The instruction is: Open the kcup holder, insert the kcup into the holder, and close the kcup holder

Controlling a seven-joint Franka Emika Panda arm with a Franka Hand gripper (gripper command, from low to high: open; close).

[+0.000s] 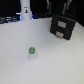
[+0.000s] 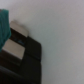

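Note:
The kcup holder [image 1: 64, 26] is a black box with two front panels, standing on the white table toward the exterior view's right, at the back. Its panels look flush with the body. The kcup [image 1: 32, 50], green-topped with a pale body, stands alone on the table, well to the exterior view's left of the holder and nearer the front. A dark blurred shape just above the holder seems to be my gripper [image 1: 61, 7]; its fingers are not distinguishable. In the wrist view, the black holder [image 2: 22, 57] fills one corner, close by, with a pale panel showing.
A white upright object [image 1: 25, 10] and dark clutter line the table's back edge. The white table [image 1: 50, 62] extends around the kcup. A teal piece [image 2: 4, 25] sits very close to the wrist camera, blurred.

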